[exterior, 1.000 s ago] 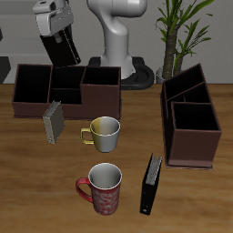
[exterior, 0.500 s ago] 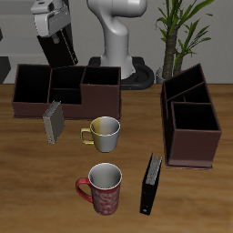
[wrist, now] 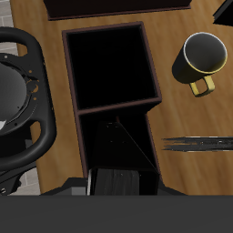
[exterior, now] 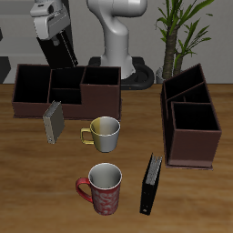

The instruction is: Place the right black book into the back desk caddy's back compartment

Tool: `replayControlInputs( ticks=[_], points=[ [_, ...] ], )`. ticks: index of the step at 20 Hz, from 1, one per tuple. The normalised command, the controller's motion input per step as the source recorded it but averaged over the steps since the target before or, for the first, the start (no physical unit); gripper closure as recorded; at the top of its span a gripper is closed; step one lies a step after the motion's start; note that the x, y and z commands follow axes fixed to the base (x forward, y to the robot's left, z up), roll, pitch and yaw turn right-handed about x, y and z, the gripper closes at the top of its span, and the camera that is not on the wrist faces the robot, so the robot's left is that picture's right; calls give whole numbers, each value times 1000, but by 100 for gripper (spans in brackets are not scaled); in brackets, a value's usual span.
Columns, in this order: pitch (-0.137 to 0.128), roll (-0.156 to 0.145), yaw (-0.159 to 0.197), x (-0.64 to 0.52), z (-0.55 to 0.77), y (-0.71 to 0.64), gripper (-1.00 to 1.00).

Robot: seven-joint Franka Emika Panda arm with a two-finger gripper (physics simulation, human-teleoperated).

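My gripper (exterior: 57,36) is shut on the right black book (exterior: 63,49), which hangs tilted in the air above the back desk caddy (exterior: 100,94). This caddy is a long dark brown box with open compartments in a row. In the wrist view the book (wrist: 116,178) shows end-on between my fingers (wrist: 91,185), directly over one open compartment of the caddy (wrist: 157,73). A second, empty compartment lies just beyond it. The book's lower edge is clear of the caddy's rim.
A grey striped book (exterior: 53,121) stands just in front of the back caddy. A yellow mug (exterior: 106,134), a red mug (exterior: 104,187) and another black book (exterior: 151,183) stand nearer the table's front. A second brown caddy (exterior: 193,141) sits across the table.
The gripper with the black book has drifted slightly down and sideways over the back caddy. Everything on the table has stayed put.
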Motion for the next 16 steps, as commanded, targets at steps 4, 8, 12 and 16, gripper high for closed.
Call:
replayControlInputs(
  ticks=[4,8,12,16],
  points=[
    [28,15,20,14,-191,110,100],
    [20,7,14,22,-118,40,100],
    [37,15,7,7,-187,120,100],
    [21,21,24,-4,-164,122,100]
  ],
)
